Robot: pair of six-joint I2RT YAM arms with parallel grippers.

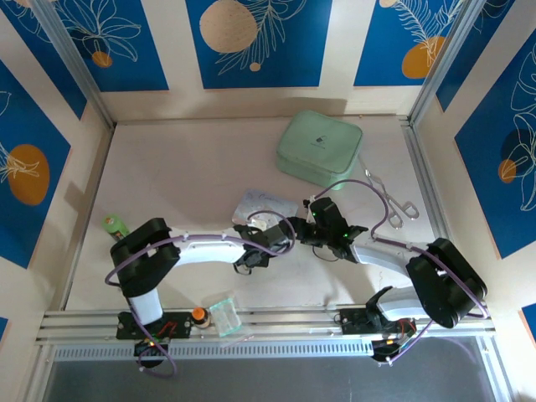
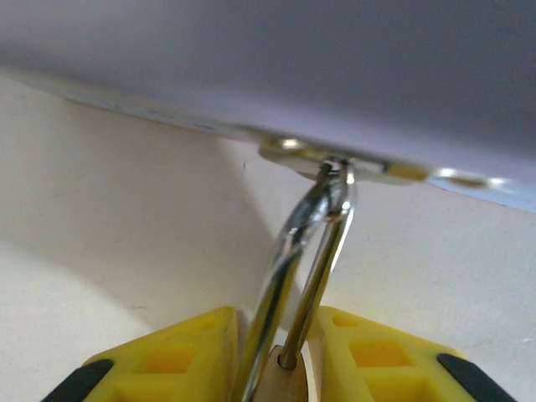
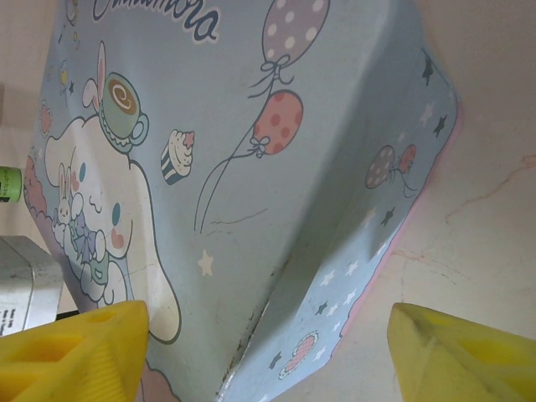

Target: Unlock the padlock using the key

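At the far left of the table, near the wall, lies a small bright green object (image 1: 113, 224). The left gripper (image 2: 276, 337) reaches in from the left to the middle of the table. Its yellow fingers (image 2: 188, 352) are pressed close together, pinching the gold-brass body of the tiny padlock (image 2: 285, 387) between them. The padlock's thin silver shackle (image 2: 289, 243) rises from that body and hooks through a small metal ring (image 2: 331, 159) on the edge of the pale blue cartoon-printed tin (image 3: 251, 167), which fills the space above the fingers in the left wrist view.

In the overhead view the tin (image 1: 261, 203) sits mid-table, between the two arms. Just right of it is the right gripper (image 3: 268, 318). Its yellow fingers (image 3: 75, 352) are spread wide, gripping nothing, with a corner of the tin between them; whether they touch it I cannot tell.

Farther back and to the right rests a mint-green rounded square case (image 1: 320, 148). Right of that, near the right wall, lie long silver scissor-like tongs (image 1: 389, 201).
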